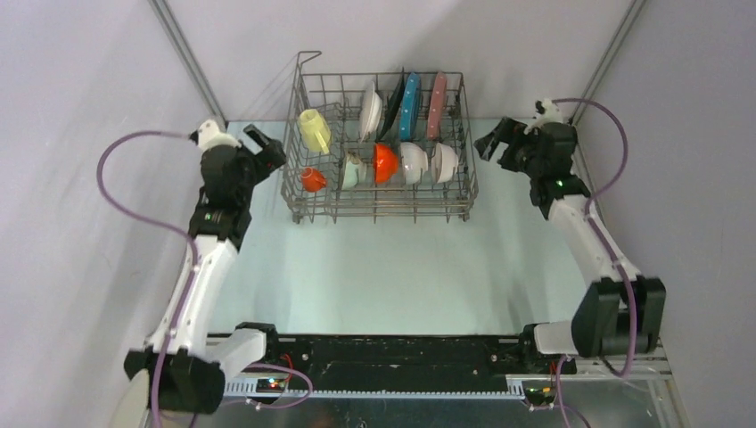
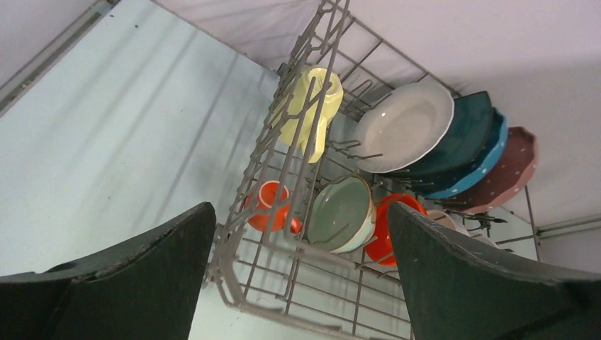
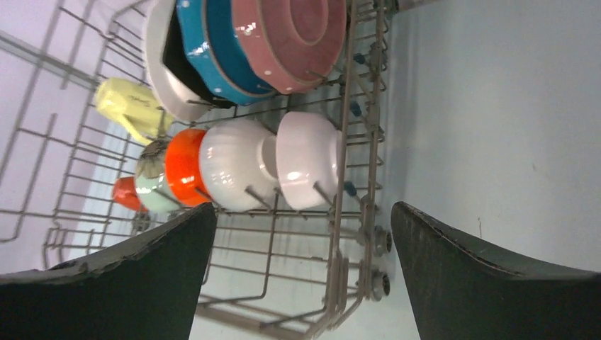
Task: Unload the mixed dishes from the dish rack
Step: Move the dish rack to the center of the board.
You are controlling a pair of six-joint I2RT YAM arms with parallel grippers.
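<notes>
The dish rack [image 1: 379,205] stands toward 12 o'clock on the tabletop [image 1: 383,276], with a broad stretch of tabletop on its 6 o'clock side. The left claw [image 1: 270,145] is just off its 9 o'clock end and the right claw [image 1: 492,143] just off its 3 o'clock end, both spread wide and holding nothing. Inside, plates [image 1: 410,105] stand on edge along the far row and bowls [image 1: 413,162] along the near row, with a pale yellow cup [image 1: 314,130] and an orange mug [image 1: 313,179] at the 9 o'clock end.

Dish rack [image 1: 379,212] sitting far-centre on worktop [image 1: 374,276], near back wall. Inside: plates [image 1: 403,105] standing on edge in a row at back-right, bowls [image 1: 401,162] lining up in front of them. Cup [image 1: 315,130] lying at back-left w/ mug [image 1: 313,179] in front, left of bowls. Left pincer [image 1: 266,145] hovering just left of rack, right pincer [image 1: 491,141] just right, neither touching it.
</notes>
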